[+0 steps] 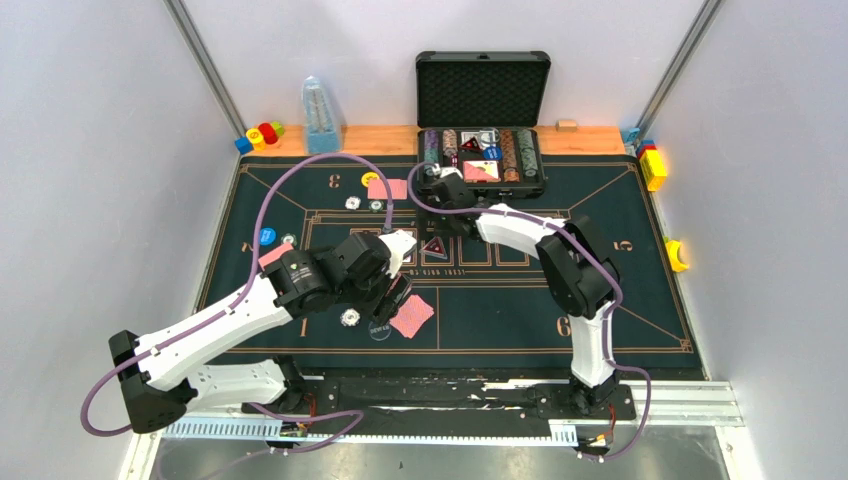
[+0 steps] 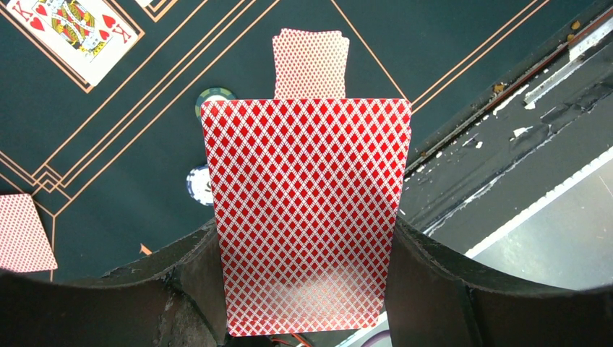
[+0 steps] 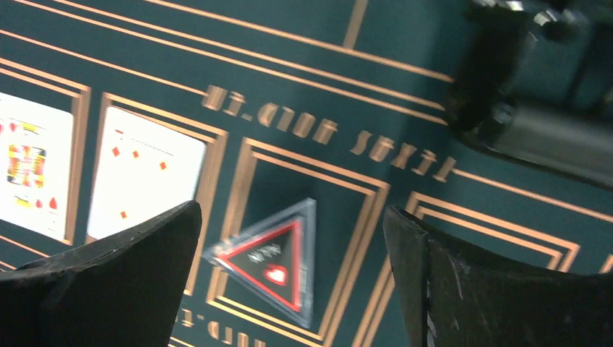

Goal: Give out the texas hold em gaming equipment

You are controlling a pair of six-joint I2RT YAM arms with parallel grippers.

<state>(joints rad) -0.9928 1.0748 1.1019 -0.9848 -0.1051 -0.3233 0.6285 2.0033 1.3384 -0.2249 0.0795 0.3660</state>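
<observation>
My left gripper (image 2: 305, 233) is shut on red-backed playing cards (image 2: 307, 210), held above the green felt near seat 1. Below it on the felt lie a red-backed card (image 2: 311, 63), a green chip (image 2: 215, 96), a white-and-blue chip (image 2: 197, 185) and a face-up king (image 2: 79, 29). My right gripper (image 3: 293, 217) stands open just above a triangular black-and-red marker (image 3: 271, 256) in a centre card box, next to two face-up cards (image 3: 144, 173). Seen from the top view, more cards (image 1: 387, 188), chips (image 1: 352, 202) and a yellow disc (image 1: 370, 179) lie at other seats.
An open black case (image 1: 482, 110) with rows of chips stands at the back of the mat. Toy blocks (image 1: 260, 134) and a clear blue bottle-like object (image 1: 320, 116) sit back left, and yellow blocks (image 1: 655, 168) lie along the right edge. The left arm (image 1: 300, 280) crosses the front left.
</observation>
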